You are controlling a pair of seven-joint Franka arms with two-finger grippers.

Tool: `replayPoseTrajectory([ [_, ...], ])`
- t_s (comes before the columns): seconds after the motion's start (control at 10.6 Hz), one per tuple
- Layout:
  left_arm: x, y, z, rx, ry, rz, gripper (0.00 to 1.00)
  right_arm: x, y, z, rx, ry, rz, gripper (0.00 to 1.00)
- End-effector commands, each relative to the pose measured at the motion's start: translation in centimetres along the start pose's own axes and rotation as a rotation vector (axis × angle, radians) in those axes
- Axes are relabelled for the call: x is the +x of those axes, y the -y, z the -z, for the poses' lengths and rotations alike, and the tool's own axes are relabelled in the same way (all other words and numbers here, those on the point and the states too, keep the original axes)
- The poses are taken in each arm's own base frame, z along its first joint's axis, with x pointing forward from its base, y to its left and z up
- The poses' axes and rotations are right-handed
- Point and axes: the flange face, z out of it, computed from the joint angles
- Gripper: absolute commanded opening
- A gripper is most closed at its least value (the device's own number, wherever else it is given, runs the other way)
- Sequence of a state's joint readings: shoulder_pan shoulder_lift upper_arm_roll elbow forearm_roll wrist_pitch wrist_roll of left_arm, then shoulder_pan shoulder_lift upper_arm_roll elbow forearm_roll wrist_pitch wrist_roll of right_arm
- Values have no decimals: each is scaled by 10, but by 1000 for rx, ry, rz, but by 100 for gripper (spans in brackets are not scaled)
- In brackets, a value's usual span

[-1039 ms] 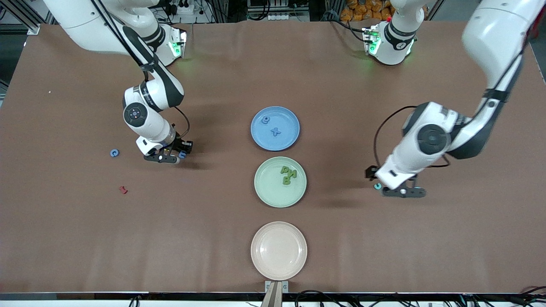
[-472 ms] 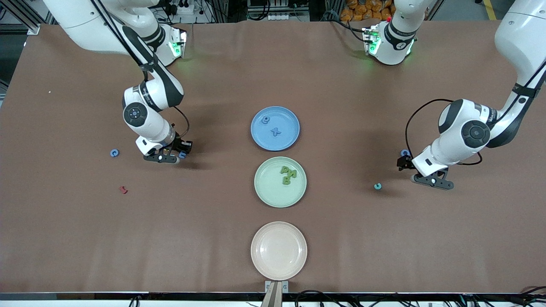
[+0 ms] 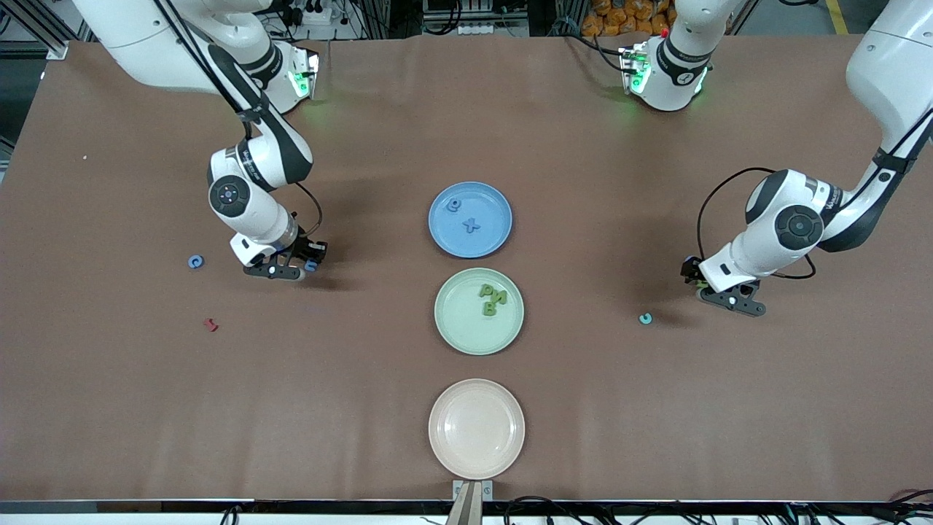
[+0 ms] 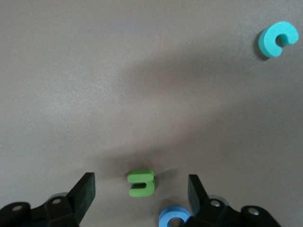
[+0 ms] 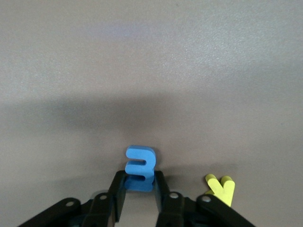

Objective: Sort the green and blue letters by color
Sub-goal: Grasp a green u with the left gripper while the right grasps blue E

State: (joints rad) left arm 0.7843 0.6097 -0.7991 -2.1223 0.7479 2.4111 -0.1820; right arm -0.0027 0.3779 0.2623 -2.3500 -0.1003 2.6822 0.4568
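Blue letter (image 5: 140, 169) is pinched between the right gripper's (image 5: 139, 189) fingers at table level, about 8 o'clock from the blue plate (image 3: 490, 200) in the front view, with a yellow letter (image 5: 221, 188) just beside it. Green letter (image 4: 141, 183) lies on the table between the left gripper's (image 4: 141, 178) spread fingers, untouched, 3 o'clock from the green plate (image 3: 458, 327). Blue c (image 4: 173, 218) sits just beside one finger, teal c (image 4: 278, 39) near.

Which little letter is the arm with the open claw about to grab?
Find the left gripper, low over the table toward the left arm's end. A small green letter lies between its open fingers. The blue letter beside it and the teal one farther off differ only in colour.
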Motion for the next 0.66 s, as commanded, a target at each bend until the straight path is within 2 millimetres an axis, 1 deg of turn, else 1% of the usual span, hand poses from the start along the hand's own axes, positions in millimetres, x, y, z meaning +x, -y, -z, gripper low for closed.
replayPoseTrajectory([
  [0.0, -8, 9, -2, 18, -9, -20, 80, -2, -13, -8, -21, 4, 0, 26],
  [0.28, -10, 14, -12, 11, -7, -18, 79, -2, -12, -8, -20, 3, -6, 24],
  [0.38, -10, 14, -14, 6, -11, -17, 78, -2, -11, -4, -21, 0, -8, 23],
  [0.57, -11, 14, -17, -1, -8, -15, 72, 0, -5, 11, -22, -12, -12, 23],
])
